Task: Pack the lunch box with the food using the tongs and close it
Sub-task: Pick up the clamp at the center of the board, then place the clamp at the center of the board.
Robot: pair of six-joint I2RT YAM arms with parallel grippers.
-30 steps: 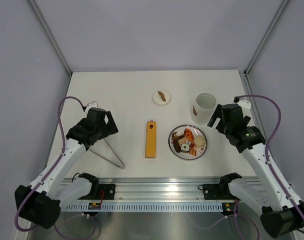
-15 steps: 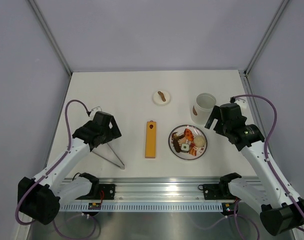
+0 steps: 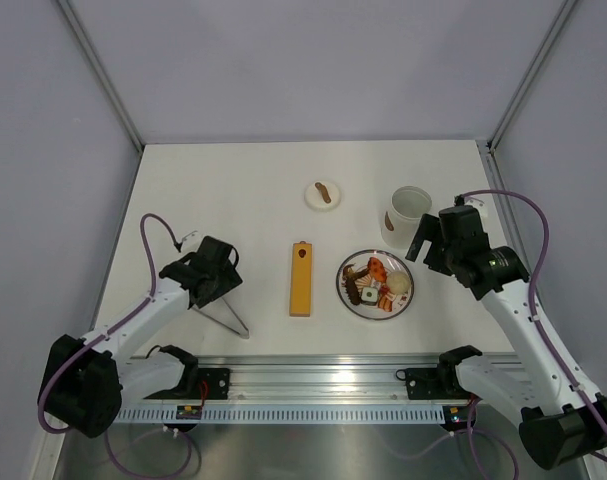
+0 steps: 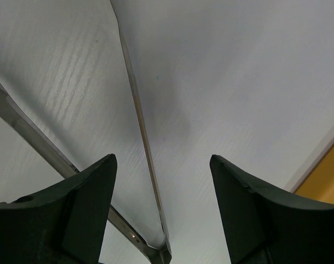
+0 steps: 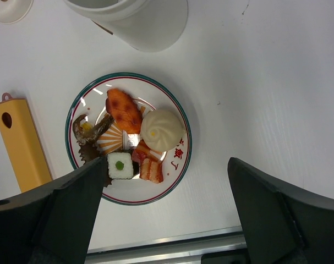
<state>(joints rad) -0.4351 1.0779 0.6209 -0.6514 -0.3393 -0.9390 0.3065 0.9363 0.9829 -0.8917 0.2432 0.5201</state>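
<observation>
The grey metal tongs lie flat at the near left, their V joint pointing at the rail. My left gripper hangs low over their spread arms. In the left wrist view it is open, with one thin arm of the tongs running between its fingers, touching neither. The white lunch box stands upright at the back right, lidless. The food sits on a patterned plate before it. My right gripper is open, above the plate's right side and beside the lunch box.
A long orange bar lies between the tongs and the plate. A small white round lid with a brown mark rests behind it. The metal rail runs along the near edge. The food includes a pale bun, an orange piece and a rice cube.
My left gripper has come down and nearer over the tongs, and its fingers have narrowed a little. The right gripper has edged slightly left toward the lunch box.
</observation>
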